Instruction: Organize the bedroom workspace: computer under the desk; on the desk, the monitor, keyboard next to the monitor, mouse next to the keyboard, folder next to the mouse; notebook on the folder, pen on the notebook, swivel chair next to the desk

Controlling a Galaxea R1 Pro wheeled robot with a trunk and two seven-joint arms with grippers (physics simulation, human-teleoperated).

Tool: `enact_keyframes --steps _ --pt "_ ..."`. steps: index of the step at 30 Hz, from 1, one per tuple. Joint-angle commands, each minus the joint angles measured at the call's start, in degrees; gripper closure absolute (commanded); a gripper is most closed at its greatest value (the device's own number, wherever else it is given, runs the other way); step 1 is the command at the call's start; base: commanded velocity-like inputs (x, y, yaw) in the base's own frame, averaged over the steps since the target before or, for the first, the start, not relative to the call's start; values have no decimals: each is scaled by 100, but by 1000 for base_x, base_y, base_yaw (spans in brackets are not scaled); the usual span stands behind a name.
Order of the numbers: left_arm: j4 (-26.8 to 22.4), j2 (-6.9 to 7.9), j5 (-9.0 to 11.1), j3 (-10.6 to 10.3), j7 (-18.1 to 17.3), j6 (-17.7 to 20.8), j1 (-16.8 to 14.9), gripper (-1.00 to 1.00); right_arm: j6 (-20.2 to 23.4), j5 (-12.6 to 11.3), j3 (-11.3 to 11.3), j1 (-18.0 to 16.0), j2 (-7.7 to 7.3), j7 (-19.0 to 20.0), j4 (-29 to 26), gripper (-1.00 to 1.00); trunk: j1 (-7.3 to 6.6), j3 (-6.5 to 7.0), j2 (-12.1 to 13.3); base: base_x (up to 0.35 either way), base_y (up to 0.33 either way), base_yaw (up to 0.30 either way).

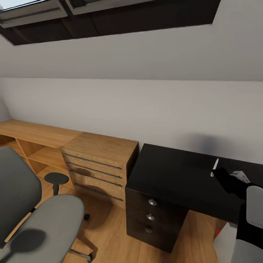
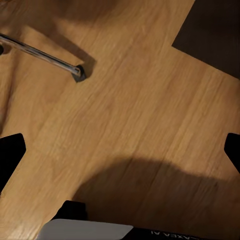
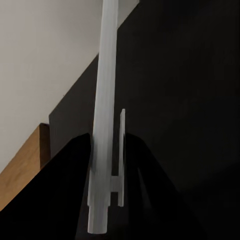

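Right claw: closed on the pen, white barrel pinched near its clipped end between the two dark fingers, clip facing outward. Long end projecting well beyond the fingertips, presumably so the barrel can be laid flat without the fingers meeting a surface first. In the head view, same right claw held over the right part of the black table, pen standing tilted above the top, apart from it.

Table surface beneath the pen: bare black, no notebook or folder visible there; stacking spot for the pen not identifiable from these views. Judged step: carrying the pen toward its place, release not yet due.

Table front: three drawers with round metal knobs, stacked one under another.

Left claw: open, the two dark fingertips at opposite edges, nothing between them, pointed down at the wooden floor. Idle, likely kept low and clear of the working arm. Chrome chair leg with its end cap lying across the floor nearby.

Further out: swivel chair, grey seat and back, near the table's left side but not against it; seat bare. Wooden drawer unit just beside the table, low wooden shelving beyond, white wall behind.
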Motion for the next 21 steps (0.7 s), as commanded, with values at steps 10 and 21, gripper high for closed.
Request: enact_keyframes --steps 10,21 --pt "82 114 42 -12 42 -242 2 -100 24 -58 23 60 8 -53 -8 100 0 49 -3 0 0 -203" --pt "97 121 44 -20 50 -264 2 -100 24 -14 40 67 6 -54 -8 100 0 110 -3 -25 1 -207"
